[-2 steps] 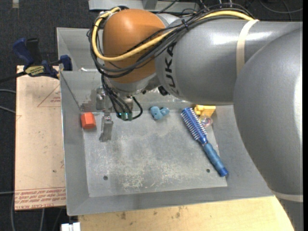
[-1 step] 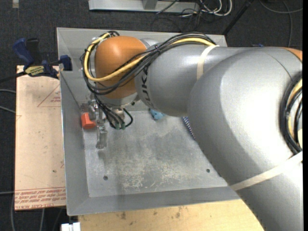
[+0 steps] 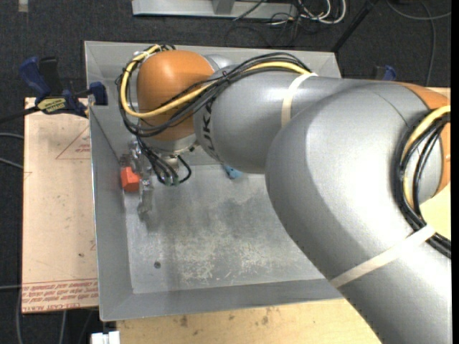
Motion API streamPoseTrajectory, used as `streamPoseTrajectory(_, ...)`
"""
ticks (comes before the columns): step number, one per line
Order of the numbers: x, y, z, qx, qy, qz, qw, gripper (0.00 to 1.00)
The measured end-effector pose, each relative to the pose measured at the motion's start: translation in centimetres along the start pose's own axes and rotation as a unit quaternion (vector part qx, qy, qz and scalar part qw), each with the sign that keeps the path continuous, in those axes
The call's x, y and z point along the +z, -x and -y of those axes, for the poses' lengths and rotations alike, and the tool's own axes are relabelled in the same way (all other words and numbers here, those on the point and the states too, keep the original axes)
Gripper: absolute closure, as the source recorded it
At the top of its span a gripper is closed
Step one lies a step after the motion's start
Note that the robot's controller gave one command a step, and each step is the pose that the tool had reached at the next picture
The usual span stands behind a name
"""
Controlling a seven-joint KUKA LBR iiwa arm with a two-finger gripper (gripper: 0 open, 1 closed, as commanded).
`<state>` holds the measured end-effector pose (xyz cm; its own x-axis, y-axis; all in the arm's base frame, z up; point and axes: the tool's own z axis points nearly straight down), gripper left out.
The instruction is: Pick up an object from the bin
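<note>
Grey metal bin (image 3: 109, 264), sloped walls, floor mostly lying bare. Small orange-red blocky piece (image 3: 130, 179) is sitting at the foot of the bin's view-left wall, roughly halfway along it. Probably it is resting where the slope meets the floor, as loose things settle. That corner is leaving little room on the wall side, so I judge an approach from the bin's middle likelier to work.

Gripper (image 3: 145, 203) is hanging over the bin floor just inside that same wall, immediately beside the block and a touch nearer the bin's near edge. It is not visibly around the block. Whether the pincer is open or closed, I cannot tell; nothing is showing as held.

Big silver arm (image 3: 337, 163) is stretching across the bin from the view's right. Its rounded orange wrist cover (image 3: 168, 84) is hovering by the bin's far-left corner with the tool pointing down.

A pale blue scrap (image 3: 231, 172) is peeking out from under the arm, mid-bin near the far wall.
</note>
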<state>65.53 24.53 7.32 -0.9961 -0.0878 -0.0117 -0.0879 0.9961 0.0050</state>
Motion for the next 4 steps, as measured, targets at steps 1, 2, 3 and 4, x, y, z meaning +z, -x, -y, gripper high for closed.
streamPoseTrajectory(1,-0.2,0.4,-0.6,-0.028,-0.001,-0.0008,0.9996,0.00)
streamPoseTrajectory(2,-0.3,0.4,-0.6,-0.028,0.000,-0.0010,0.9996,1.00)
streamPoseTrajectory(3,-13.4,-3.5,-1.0,-0.042,0.000,-0.0005,0.9991,1.00)
streamPoseTrajectory(4,-1.1,-6.1,1.2,0.016,-0.003,-0.0099,0.9998,1.00)
